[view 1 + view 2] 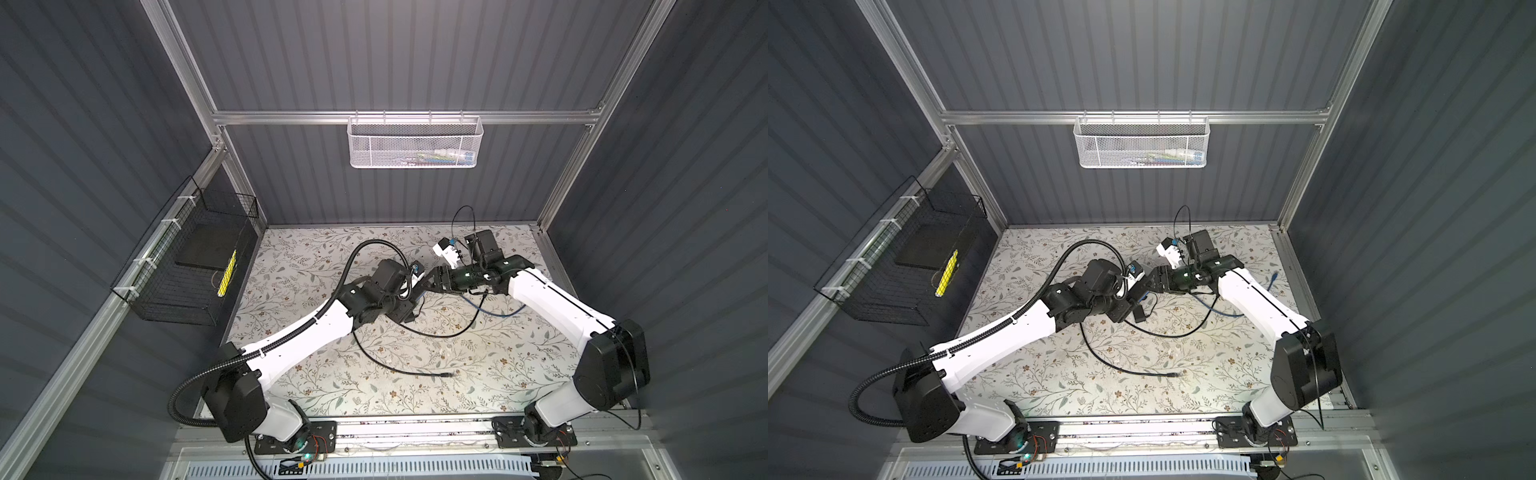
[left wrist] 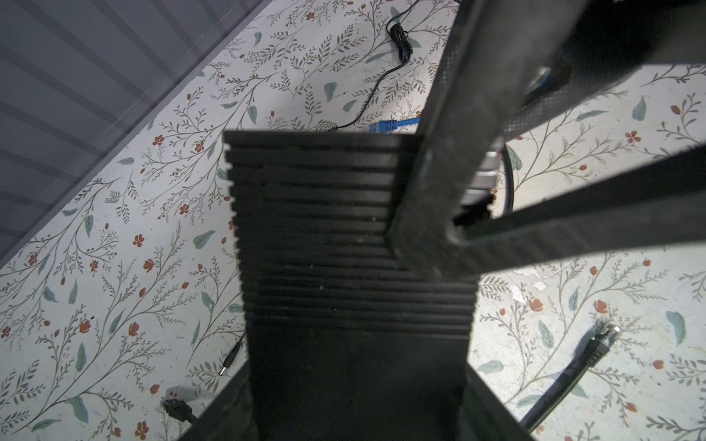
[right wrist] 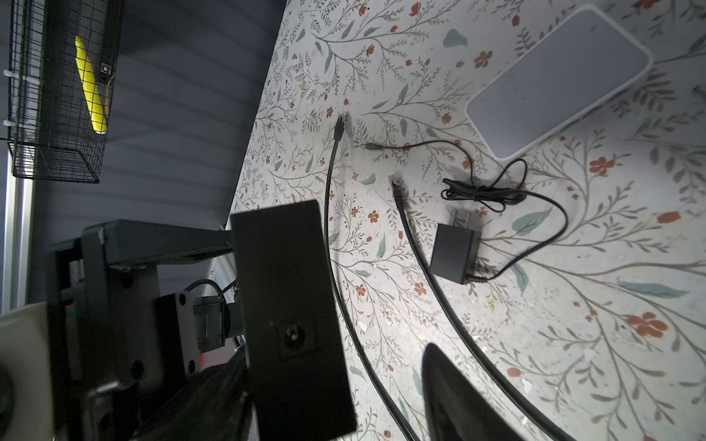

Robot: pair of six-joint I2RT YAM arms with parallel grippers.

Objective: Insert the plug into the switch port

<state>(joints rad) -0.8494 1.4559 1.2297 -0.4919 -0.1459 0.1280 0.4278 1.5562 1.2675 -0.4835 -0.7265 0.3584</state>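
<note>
Switch (image 2: 344, 229) lengthwise in left jaws, clamped; socket end (image 3: 294, 336) toward right jaws, parted.

No text, label, brand or number can be read in any view. Any print on the coloured packets in the white mesh basket (image 1: 413, 143) and on the yellow strip (image 1: 227, 272) in the black wire basket (image 1: 183, 286) is too blurred to make out.
</note>
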